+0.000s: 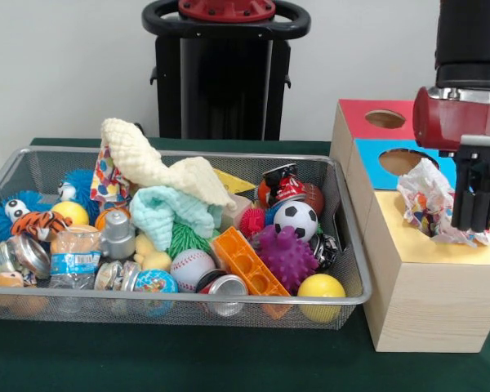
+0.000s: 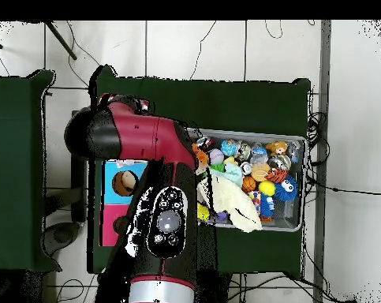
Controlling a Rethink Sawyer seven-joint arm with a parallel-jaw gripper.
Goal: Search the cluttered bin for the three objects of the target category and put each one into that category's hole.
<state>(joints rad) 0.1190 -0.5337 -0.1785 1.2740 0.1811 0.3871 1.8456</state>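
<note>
The wire-mesh bin [image 1: 180,300] fills the left and middle of the front view, full of toys; it also shows in the overhead view [image 2: 303,183]. My gripper [image 1: 472,229] hangs at the far right over the top of the yellow-faced box [image 1: 429,245], shut and empty; a spotted white cloth [image 1: 425,200] bunches up beside it at the box's hole. The hole itself is hidden by the cloth. A second spotted cloth [image 1: 108,178] lies at the bin's back left, partly under the cream knitted cloth [image 1: 147,159]. A third is hidden. In the overhead view the arm [image 2: 166,213] covers the gripper and the yellow box.
The blue-faced box [image 1: 384,159] and the red-faced box [image 1: 367,114] stand behind the yellow one, each with an open round hole. A mint fluffy cloth [image 1: 167,211], balls, cans and an orange block [image 1: 247,263] crowd the bin. The pedestal [image 1: 224,73] stands behind.
</note>
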